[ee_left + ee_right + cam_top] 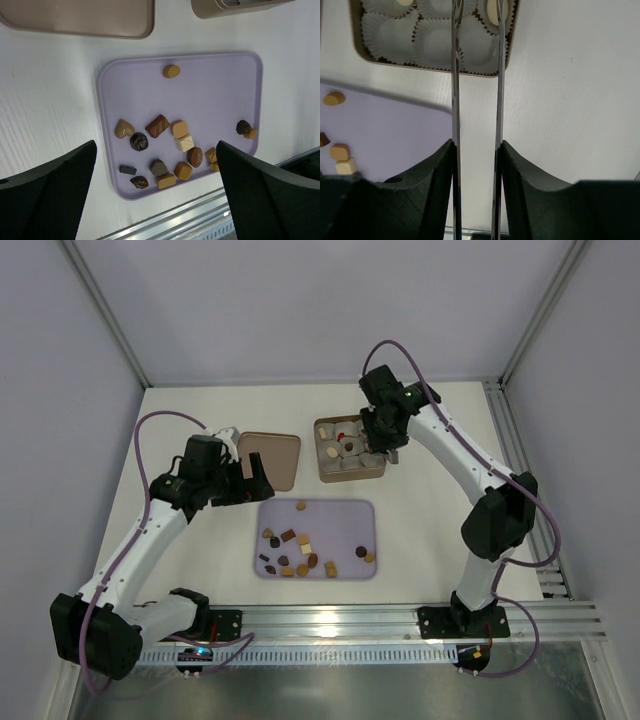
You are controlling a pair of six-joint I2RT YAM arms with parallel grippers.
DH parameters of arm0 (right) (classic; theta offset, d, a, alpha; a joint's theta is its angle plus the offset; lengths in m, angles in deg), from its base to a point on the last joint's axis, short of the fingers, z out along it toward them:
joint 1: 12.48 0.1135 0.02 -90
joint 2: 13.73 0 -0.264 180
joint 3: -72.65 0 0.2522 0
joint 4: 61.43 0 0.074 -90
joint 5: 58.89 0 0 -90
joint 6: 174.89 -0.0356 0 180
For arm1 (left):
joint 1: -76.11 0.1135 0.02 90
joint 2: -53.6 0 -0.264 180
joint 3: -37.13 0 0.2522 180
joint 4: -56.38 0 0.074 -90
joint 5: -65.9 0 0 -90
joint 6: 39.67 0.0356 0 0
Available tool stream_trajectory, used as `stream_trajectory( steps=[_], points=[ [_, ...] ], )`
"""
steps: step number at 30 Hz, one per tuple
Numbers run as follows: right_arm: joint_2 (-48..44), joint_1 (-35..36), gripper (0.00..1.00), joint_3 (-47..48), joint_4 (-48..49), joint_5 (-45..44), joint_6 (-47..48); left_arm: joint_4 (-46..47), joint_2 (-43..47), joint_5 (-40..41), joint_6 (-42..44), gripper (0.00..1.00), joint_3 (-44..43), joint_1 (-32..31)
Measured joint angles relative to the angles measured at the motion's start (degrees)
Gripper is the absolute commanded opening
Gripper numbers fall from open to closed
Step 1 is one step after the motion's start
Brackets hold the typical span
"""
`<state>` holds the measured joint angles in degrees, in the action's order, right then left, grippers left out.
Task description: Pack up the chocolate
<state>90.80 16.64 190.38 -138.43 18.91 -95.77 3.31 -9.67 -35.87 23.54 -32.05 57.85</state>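
Observation:
Several small chocolates (300,550) in dark brown, caramel and cream lie scattered on the lilac tray (345,515), mostly in its near half; they also show in the left wrist view (157,125). The gold-brown tin (325,475) holds white paper cups (435,42), a few with pieces in them, one a cream oval (491,11). My right gripper (383,445) hangs over the tin's right side, its thin blades (476,10) a narrow gap apart with nothing seen between them; the tips run off the frame. My left gripper (245,480) is wide open and empty left of the tray (160,200).
The tin's lid (270,455) lies upside down left of the tin, just behind my left gripper; it also shows in the left wrist view (75,15). A metal rail (400,620) runs along the table's near edge. White walls enclose the table.

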Motion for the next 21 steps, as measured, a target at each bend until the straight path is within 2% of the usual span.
stream_trajectory(
  steps=[8,13,21],
  points=[
    [-9.05,11.19,0.43,-2.29,-1.05,1.62,-0.48,0.00,0.00,0.20,0.00,1.00,0.00,0.00],
    [-14.05,20.57,0.43,-9.22,-2.47,4.72,-1.99,0.00,0.00,0.24,0.02,1.00,0.00,0.00],
    [-16.61,29.53,0.43,-17.00,-6.25,9.22,-5.68,-0.02,0.02,0.79,0.02,1.00,0.00,0.00]
  ],
)
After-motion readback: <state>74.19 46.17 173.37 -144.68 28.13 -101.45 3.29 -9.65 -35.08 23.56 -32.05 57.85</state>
